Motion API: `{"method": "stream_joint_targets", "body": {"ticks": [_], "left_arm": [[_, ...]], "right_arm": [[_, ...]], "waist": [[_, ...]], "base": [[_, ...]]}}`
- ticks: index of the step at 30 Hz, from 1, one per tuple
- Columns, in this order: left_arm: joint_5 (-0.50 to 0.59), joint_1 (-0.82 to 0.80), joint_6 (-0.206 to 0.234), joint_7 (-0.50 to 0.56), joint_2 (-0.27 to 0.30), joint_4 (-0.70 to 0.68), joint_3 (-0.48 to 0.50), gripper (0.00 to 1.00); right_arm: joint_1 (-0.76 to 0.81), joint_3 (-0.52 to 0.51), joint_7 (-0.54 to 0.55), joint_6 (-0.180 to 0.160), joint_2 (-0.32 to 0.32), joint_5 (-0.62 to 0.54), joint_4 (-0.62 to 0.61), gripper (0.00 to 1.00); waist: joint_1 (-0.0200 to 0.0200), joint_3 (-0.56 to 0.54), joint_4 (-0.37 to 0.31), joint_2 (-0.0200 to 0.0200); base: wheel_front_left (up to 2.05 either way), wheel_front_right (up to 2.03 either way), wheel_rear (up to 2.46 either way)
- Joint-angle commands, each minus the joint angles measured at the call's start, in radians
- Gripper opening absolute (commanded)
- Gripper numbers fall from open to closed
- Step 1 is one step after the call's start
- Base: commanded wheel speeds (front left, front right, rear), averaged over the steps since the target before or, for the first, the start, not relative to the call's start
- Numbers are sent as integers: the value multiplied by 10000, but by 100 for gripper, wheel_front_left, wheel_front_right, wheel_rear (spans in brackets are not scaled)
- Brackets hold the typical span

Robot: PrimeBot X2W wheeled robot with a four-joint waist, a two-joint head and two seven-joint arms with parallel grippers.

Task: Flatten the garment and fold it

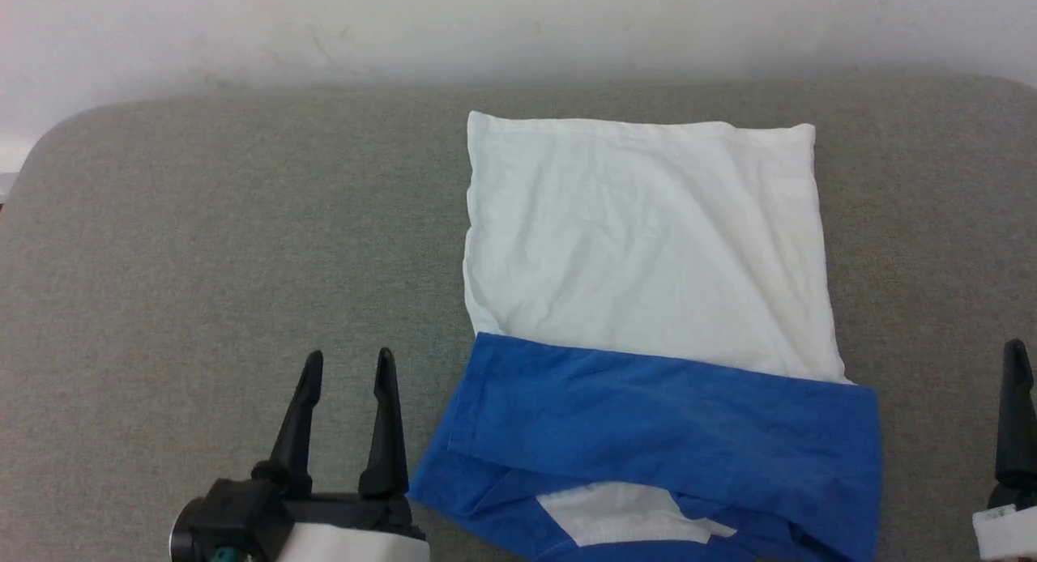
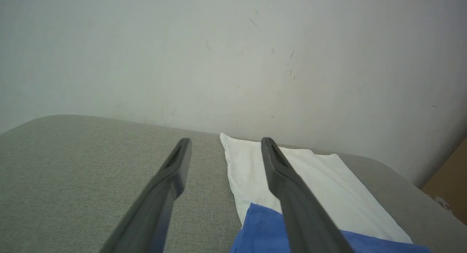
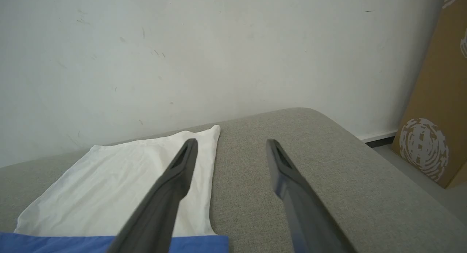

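Observation:
The garment (image 1: 648, 254) lies flat on the grey padded surface (image 1: 202, 246), its large white panel toward the wall and a folded blue section (image 1: 664, 424) nearest me. My left gripper (image 1: 350, 365) stands open at the lower left, just left of the blue edge, nothing between its fingers. One dark finger (image 1: 1014, 416) of my right gripper rises at the right edge, right of the garment. In the left wrist view the open gripper (image 2: 226, 143) points past the garment (image 2: 251, 172). The right wrist view shows the open gripper (image 3: 230, 144) beside the garment (image 3: 109, 187).
A pale wall (image 1: 518, 27) runs behind the grey surface. A brown cardboard box (image 3: 434, 100) stands on the floor past the surface's rounded right end. Bare grey fabric spreads left of the garment.

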Motion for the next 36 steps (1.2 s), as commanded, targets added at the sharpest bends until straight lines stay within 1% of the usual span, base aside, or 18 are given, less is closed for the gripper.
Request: {"method": "stream_joint_targets", "body": {"ticks": [1,4,6,10,13,17,19,24,27,30,32,36], "left_arm": [[120,-315,1,74,69,-60,22,100],[404,-1181,-91,543,384,-291,63,100],[676,-2083,-254,1182,684,-470,11,100],[893,-4490,-789,3002,1181,-562,-71,100],[865,-6555,-1109,4318,1352,-175,4,100],[994,-8977,-1481,6055,1297,828,-342,100],[986,-10131,-1588,6806,1169,1447,-420,100],[1124,-12523,-1830,8294,1001,3126,-625,100],[1246,-13465,-1781,8841,889,3970,-681,100],[1414,-14068,-1803,9226,843,4635,-850,100],[1556,-14294,-1849,9510,884,5028,-1010,100],[1657,-14458,-1709,10029,953,5550,-1056,100]], "right_arm": [[-32,69,-65,-7,44,93,-57,100],[-246,190,-70,-7,46,157,-239,100],[-446,282,-57,-7,46,148,-365,100],[-837,453,-22,-7,37,163,-501,100],[-1106,525,-60,-7,-140,348,-511,100],[-1441,542,-166,-7,-456,743,-499,100],[-1596,628,-211,-7,-648,968,-494,100],[-2008,816,-379,-7,-1116,1417,-452,100],[-2239,1036,-464,-7,-1352,1646,-391,100],[-2432,1223,-565,-7,-1526,1857,-273,100],[-2526,1293,-634,-7,-1624,1960,-143,100],[-2674,1432,-797,-7,-1762,2146,85,100]], "waist": [[1,165,-113,0],[1,515,-206,0],[1,850,-252,0],[1,1660,-273,0],[1,2361,-317,0],[1,3381,-372,0],[1,3855,-446,0],[1,4790,-639,0],[1,5213,-805,0],[1,5585,-997,0],[1,5790,-1106,0],[1,6138,-1336,0]], "base": [[0,0,0],[0,0,0],[0,0,0],[0,0,0],[0,0,0],[0,0,0],[0,0,0],[0,0,0],[0,0,0],[0,0,0],[0,0,0],[0,0,0]]}}
